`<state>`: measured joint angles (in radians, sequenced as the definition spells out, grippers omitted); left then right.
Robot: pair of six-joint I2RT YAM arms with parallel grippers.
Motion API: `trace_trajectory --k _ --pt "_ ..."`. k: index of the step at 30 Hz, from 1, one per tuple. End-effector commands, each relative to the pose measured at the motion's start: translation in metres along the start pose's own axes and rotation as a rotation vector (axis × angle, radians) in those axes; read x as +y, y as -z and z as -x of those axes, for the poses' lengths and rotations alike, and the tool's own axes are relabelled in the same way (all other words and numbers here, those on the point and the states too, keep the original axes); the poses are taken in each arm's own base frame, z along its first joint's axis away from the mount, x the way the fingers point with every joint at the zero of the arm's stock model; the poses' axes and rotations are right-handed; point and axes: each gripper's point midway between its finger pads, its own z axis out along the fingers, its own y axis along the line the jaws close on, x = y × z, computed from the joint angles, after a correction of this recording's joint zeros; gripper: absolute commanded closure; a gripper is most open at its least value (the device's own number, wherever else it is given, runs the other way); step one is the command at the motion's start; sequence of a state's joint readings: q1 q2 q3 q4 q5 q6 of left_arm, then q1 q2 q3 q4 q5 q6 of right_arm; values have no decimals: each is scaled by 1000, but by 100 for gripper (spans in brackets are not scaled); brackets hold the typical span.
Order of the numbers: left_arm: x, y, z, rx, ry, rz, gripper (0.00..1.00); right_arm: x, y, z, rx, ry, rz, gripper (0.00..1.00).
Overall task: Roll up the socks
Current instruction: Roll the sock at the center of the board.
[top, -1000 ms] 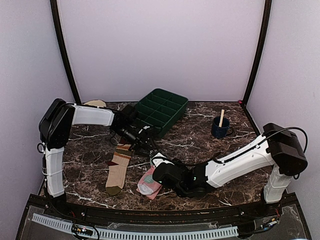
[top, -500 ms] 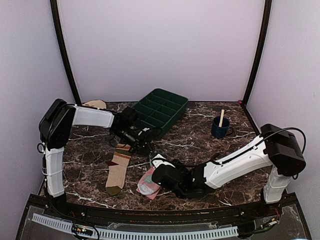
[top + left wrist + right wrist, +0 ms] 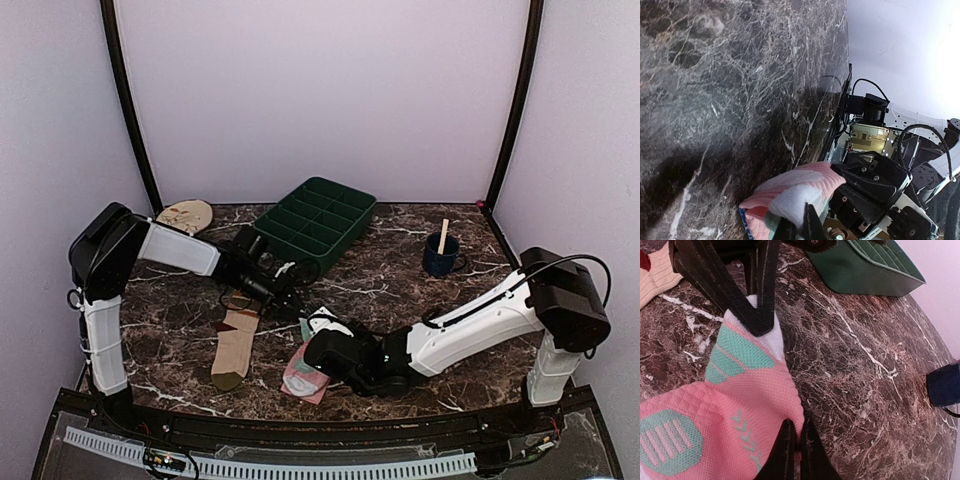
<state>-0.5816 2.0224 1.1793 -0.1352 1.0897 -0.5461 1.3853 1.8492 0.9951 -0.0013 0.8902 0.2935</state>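
Pink sock (image 3: 747, 390) points lengthwise at the green tray (image 3: 315, 222); left hand (image 3: 760, 322) pinches its tray-side end, right hand (image 3: 794, 432) its edge; striped sock (image 3: 236, 342) alongside.

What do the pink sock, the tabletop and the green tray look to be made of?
The pink sock looks like knitted fabric, matte, with a fine stitch texture. The tabletop looks like polished dark marble or a marble-print laminate: white veins, slight sheen. The green tray is probably moulded plastic: smooth, uniform colour.

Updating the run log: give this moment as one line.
left gripper: shut on pink sock | right gripper: shut on pink sock | striped sock: lying flat
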Motion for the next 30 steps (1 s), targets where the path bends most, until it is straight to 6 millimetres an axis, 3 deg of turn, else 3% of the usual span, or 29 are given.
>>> trace_trajectory --k 1,9,18,21,24,30 --pt "-37 14 16 -113 -189 -47 100 -9 0 2 9 -82 -1 93" --pt "-49 24 30 -211 -324 -3 100 -29 5 -8 37 -230 6 75" --pt "-47 22 25 -237 -445 35 100 -54 25 2 4 -493 118 52" --pt "-48 20 22 -241 -480 37 100 -63 27 3 9 -642 210 50" --pt "-46 20 21 -252 -513 52 100 -84 22 5 -7 -771 238 50" --pt "-54 8 14 -246 -587 62 100 -80 11 10 130 -1111 469 49"
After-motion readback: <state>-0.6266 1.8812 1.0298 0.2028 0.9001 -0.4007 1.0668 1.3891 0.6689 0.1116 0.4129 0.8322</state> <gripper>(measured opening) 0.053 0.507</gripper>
